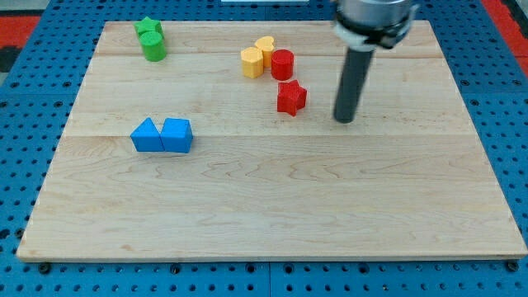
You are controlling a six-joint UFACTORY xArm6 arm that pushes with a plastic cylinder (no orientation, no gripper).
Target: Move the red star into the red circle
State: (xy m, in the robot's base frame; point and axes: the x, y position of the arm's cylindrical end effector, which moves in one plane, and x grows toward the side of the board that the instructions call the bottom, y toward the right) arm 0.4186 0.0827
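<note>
Nearest the camera, the pale wooden counter (272, 214) lies bare across the lower half of the frame, resting on a blue pegboard surface (25, 165) that shows on every side. Left of centre, two blue blocks sit touching side by side: a blue triangular block (146, 136) and a blue pentagon-like block (176, 135). In the upper left, a green star (148, 27) sits against a green cylinder (153, 45). At upper centre, a yellow hexagonal block (252, 62), a yellow heart (266, 47) and the red cylinder (283, 63) cluster together, touching. The red star (291, 97) lies just below the red cylinder, near it, though whether they touch cannot be told.

Entering from the upper right of the frame, the arm stands vertical: a grey and black housing at the top edge, with the dark rod dropping straight down. My tip (344, 120) meets the counter to the right of the red star, near but apart from it. No gripper is fitted, so nothing is grasped.
</note>
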